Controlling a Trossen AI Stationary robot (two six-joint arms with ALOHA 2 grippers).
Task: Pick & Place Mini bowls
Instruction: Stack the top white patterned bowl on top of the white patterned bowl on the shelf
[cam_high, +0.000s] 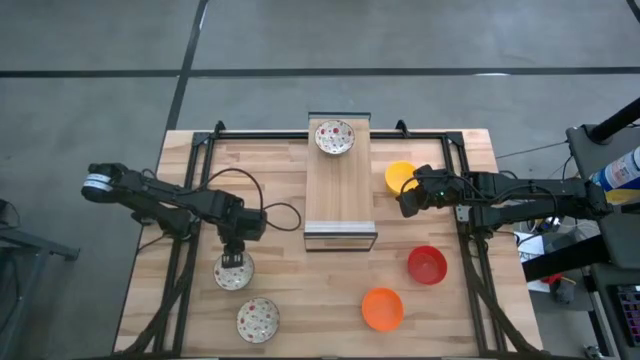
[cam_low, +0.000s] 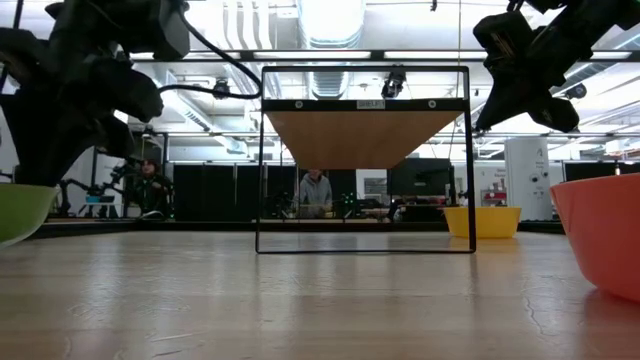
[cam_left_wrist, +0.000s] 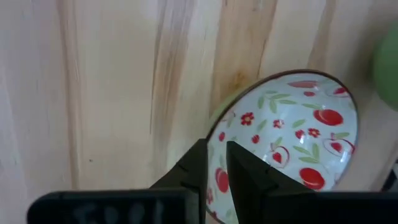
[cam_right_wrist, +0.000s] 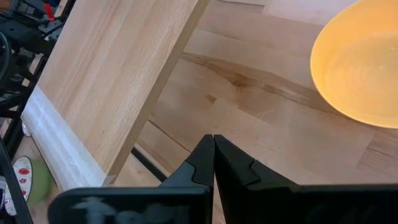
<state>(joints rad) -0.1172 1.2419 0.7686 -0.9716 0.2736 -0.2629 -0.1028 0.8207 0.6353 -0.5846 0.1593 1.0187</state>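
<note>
A white mini bowl with red and green speckles (cam_high: 233, 273) lies near the table's left side, and my left gripper (cam_high: 233, 261) is shut on it from above. A second white bowl (cam_high: 258, 320) rests nearer the near edge. The third white bowl (cam_high: 334, 138) sits on the far end of the wooden board (cam_high: 338, 195). The yellow bowl (cam_high: 398, 176), red bowl (cam_high: 427, 265) and orange bowl (cam_high: 382, 308) stand on the table's right half. My right gripper (cam_high: 408, 203) is shut and hovers just near of the yellow bowl (cam_right_wrist: 364, 62), touching nothing. My left gripper (cam_left_wrist: 216, 163) pinches the white speckled bowl by its rim (cam_left_wrist: 213, 127), one finger (cam_left_wrist: 249, 177) inside the bowl and the other (cam_left_wrist: 194, 168) outside. The fingers come from above, pointing down. I cannot tell whether the bowl is off the table.
The long wooden board stands raised on a black frame (cam_low: 365, 135) in the table's middle, between the two arms. A black rail frame (cam_high: 200, 150) runs along the table's sides. People show in the room beyond (cam_low: 316, 192). Bare wood lies between the board and the left bowls.
</note>
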